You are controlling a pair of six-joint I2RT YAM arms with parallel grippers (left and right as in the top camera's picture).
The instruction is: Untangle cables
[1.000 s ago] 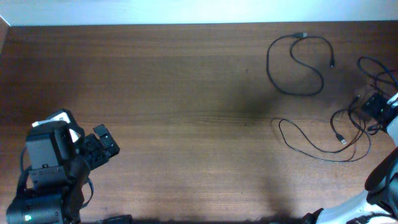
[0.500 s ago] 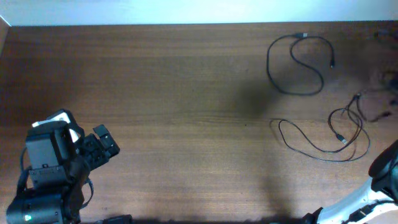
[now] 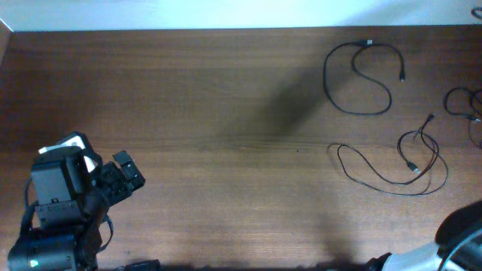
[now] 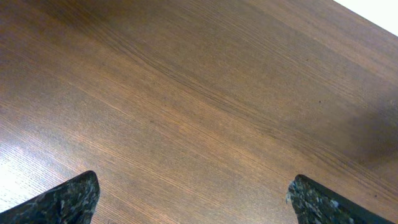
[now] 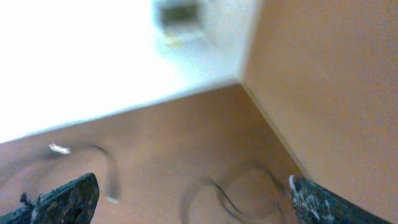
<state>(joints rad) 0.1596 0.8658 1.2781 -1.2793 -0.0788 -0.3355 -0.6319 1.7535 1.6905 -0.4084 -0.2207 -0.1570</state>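
Note:
Three thin black cables lie apart on the right half of the table. One cable point(image 3: 360, 77) curls at the back, a second cable point(image 3: 392, 164) loops in the middle right, and a third cable point(image 3: 461, 102) lies at the right edge. My right gripper point(image 5: 193, 180) is open and empty, its view blurred, with a cable loop point(image 5: 231, 186) below it on the wood. Only part of the right arm point(image 3: 461, 235) shows overhead, at the bottom right. My left gripper point(image 4: 194, 182) is open over bare wood, seen overhead as the left gripper point(image 3: 124, 175) at the front left, far from the cables.
The wooden table point(image 3: 211, 113) ends at a white wall along the back. The left arm's base point(image 3: 53, 218) fills the front left corner. A table corner and a side wall point(image 5: 323, 93) appear in the right wrist view.
My right gripper has left the cable cluster at the right, opened and pulled back toward the front right corner. One cable now lies apart at the right edge. The left arm has stayed still.

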